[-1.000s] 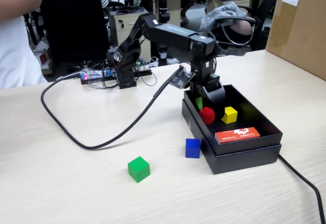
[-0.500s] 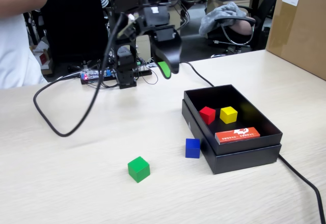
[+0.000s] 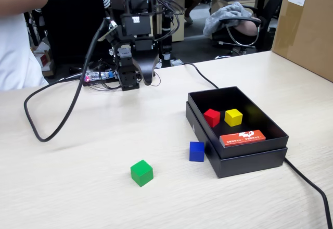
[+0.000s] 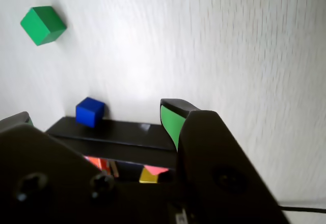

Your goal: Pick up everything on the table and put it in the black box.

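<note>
The hand (image 4: 97, 116) hangs raised above the surface (image 3: 78, 187), spread wide and empty. In the fixed view, the black box (image 3: 244, 158) sits at three o'clock, with the red cube (image 3: 212, 117) and yellow cube (image 3: 233, 117) inside. The blue cube (image 3: 196, 151) lies just beside its wall, at five o'clock. The green cube (image 3: 141, 173) lies at six o'clock, well apart.

green cube (image 3: 141, 173) unobstructed, blue cube (image 3: 196, 151) against black box (image 3: 244, 156)
</note>
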### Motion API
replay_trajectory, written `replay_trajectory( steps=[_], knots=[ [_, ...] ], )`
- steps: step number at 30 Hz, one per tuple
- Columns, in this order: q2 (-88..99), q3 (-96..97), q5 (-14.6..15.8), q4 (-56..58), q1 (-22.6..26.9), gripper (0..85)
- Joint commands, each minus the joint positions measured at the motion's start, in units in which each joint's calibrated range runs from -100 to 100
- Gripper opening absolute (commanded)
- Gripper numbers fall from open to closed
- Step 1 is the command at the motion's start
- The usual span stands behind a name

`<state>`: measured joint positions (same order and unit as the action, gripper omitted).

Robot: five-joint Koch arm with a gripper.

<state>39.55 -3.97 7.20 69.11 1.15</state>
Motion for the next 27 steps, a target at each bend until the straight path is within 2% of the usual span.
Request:
replay_trajectory(
  steps=[1, 6, 13, 27],
  knots=[
    [-6.8, -8.9, 1.4, -1.9, 0.2, 49.3],
    [-25.4, -25.7, 3.2, -0.8, 1.2, 48.0],
    [-51.2, -45.1, 4.0, 2.3, 3.4, 48.0],
    [-78.4, -62.1, 4.3, 5.0, 4.5, 48.0]
  ],
)
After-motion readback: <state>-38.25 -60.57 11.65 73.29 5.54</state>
